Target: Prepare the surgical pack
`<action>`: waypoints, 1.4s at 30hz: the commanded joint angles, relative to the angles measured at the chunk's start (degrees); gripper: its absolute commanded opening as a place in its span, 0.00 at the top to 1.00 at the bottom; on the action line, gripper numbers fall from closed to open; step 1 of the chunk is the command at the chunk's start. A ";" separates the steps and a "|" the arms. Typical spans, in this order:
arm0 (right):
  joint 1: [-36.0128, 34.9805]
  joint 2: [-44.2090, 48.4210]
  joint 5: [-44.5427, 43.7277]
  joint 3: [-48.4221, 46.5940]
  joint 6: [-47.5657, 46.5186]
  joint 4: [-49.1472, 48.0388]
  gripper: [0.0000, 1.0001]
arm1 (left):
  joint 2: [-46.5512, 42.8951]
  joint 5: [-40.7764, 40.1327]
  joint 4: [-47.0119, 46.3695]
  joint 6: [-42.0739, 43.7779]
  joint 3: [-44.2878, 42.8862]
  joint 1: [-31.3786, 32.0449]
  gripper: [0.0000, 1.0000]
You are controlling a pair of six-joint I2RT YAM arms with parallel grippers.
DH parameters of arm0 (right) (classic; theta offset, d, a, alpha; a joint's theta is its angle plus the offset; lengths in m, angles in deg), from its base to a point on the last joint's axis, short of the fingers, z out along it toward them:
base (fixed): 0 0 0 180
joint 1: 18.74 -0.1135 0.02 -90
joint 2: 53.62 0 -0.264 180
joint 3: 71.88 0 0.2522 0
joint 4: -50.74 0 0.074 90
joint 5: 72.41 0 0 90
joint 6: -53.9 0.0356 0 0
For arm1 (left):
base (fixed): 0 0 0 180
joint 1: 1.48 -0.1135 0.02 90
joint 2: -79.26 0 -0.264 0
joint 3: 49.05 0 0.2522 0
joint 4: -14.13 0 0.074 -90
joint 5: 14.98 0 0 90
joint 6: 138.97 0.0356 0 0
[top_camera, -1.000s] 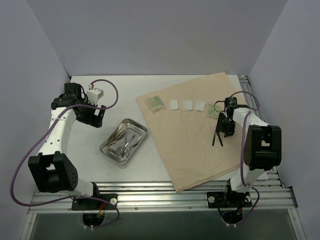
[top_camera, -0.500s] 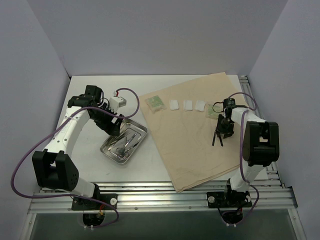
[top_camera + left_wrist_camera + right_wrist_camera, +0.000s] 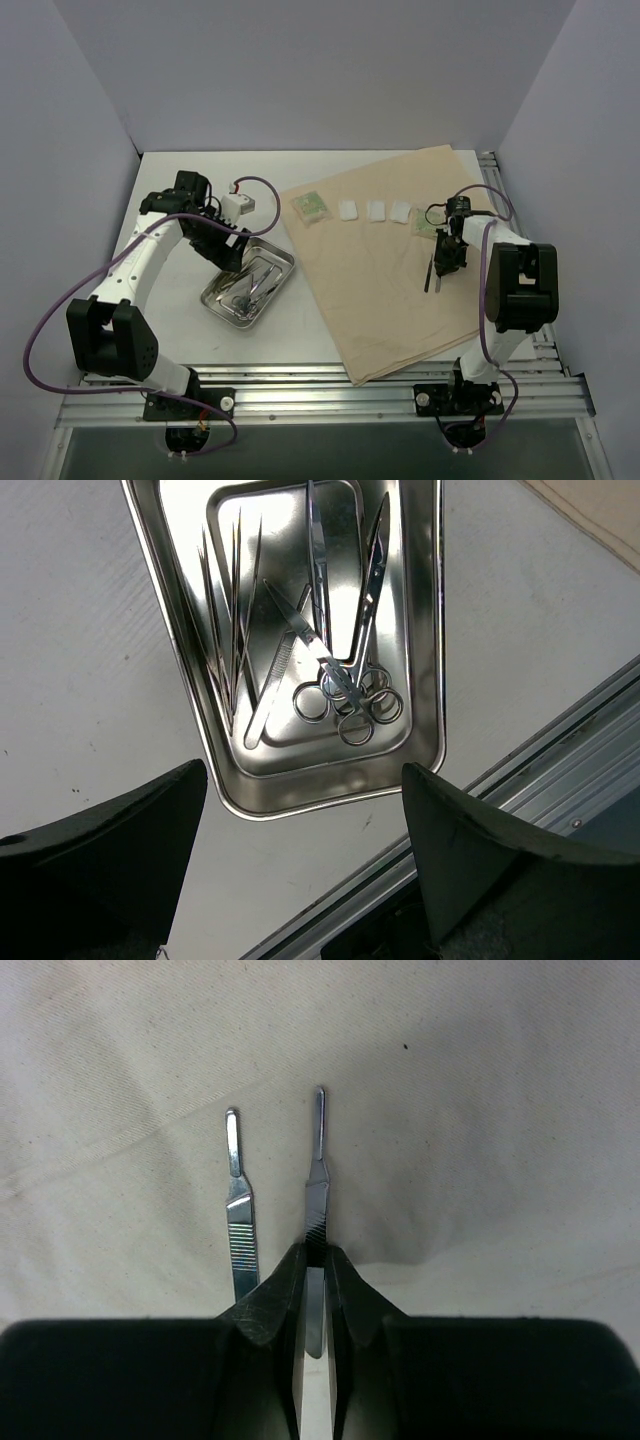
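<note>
The cloth (image 3: 390, 290) lies flat on the right side of the table (image 3: 290, 338). Along its far end we see a row: a green packet (image 3: 311, 206), three gauze squares (image 3: 375, 210), then one more packet by the right arm. The tray (image 3: 428, 660) sits just left of the cloth on the bare table, with scissors (image 3: 355, 695) and tweezers (image 3: 225, 610) inside.

On the cloth lie two thin steel handles, side by side. A second ago the right gripper (image 3: 318, 1260) had its jaws a little apart around one handle (image 3: 317, 1195). Now they are clenched tight on it, and its broad face is up. The other handle (image 3: 240, 1230) lies flat just beside it. We cannot tell if the gripped one is off the cloth.

The left gripper (image 3: 303, 780) was out by the left wall a second ago. Now it hangs over the tray, jaws wide apart and holding nothing.

We think the right arm is ready to lift or place its handle, and the left arm is about to pick the next tool from the tray
</note>
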 commanded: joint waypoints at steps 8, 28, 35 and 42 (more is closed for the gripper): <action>-0.08 12.47 -2.20 -2.22 3.14 2.24 1.00 | -0.37 -1.84 -2.25 -0.27 -1.21 0.11 0.11; 0.53 7.13 1.32 3.93 5.69 -3.91 0.72 | -0.72 -5.79 -3.31 -0.71 -0.16 0.11 0.11; 1.41 4.22 1.76 4.90 5.78 -5.93 0.80 | -0.72 -6.14 -3.39 -0.62 0.02 0.19 0.11; 1.41 -1.31 -1.14 5.07 5.34 -5.76 0.79 | -0.28 -6.85 -3.48 -0.79 -0.25 0.10 0.11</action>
